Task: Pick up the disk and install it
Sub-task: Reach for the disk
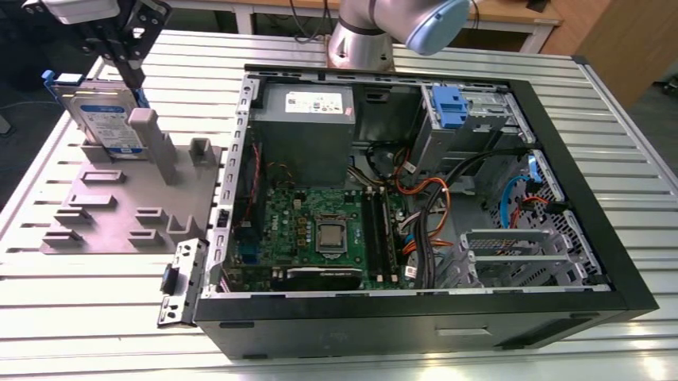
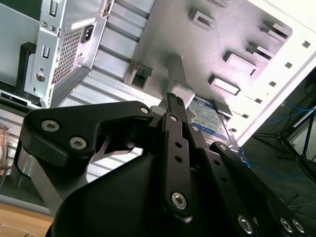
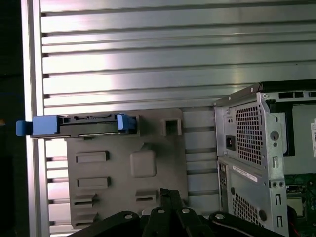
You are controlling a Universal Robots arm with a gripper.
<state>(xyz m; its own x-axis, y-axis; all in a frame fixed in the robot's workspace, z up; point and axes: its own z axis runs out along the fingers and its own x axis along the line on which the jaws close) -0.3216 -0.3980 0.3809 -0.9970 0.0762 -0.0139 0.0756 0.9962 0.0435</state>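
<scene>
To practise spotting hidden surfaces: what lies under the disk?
The disk stands on edge in a slot of the grey fixture, which lies on the slatted metal table. The fixture's posts cover the disk's bottom edge and the slot floor.

Disk (image 1: 106, 119) partly hidden behind grey stand (image 1: 106, 214), arm (image 1: 398, 28) cut off at exterior view's top

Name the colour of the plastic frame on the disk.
Blue. The frame on the disk shows best in the first wrist view.
</scene>
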